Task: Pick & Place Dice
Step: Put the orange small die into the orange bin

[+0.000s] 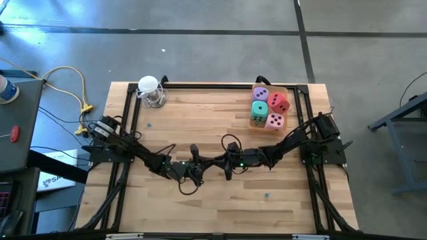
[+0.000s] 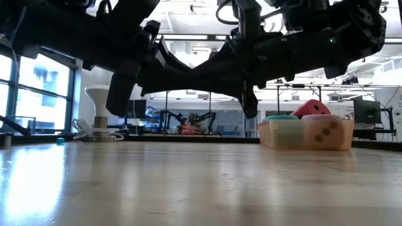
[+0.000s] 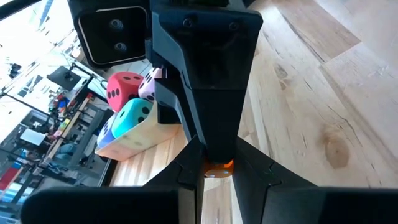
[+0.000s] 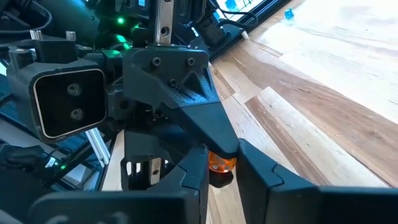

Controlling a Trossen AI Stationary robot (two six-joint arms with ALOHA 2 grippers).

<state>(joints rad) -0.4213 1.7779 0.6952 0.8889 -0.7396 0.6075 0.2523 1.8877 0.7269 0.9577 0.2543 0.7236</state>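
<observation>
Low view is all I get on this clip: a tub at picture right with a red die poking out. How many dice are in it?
Observer: Four, by the high view: purple die, red die, mint green die and pink die.
Operator: Where are the arms? I see only dark shapes overhead.
Observer: From above, left pincer and right pincer meet nose to nose at mid-table, apart from the tub.
Operator: Is either carrying a die?
Observer: Yes, a small orange one, at the fingertips. Each wrist view shows the other arm close ahead.
</observation>
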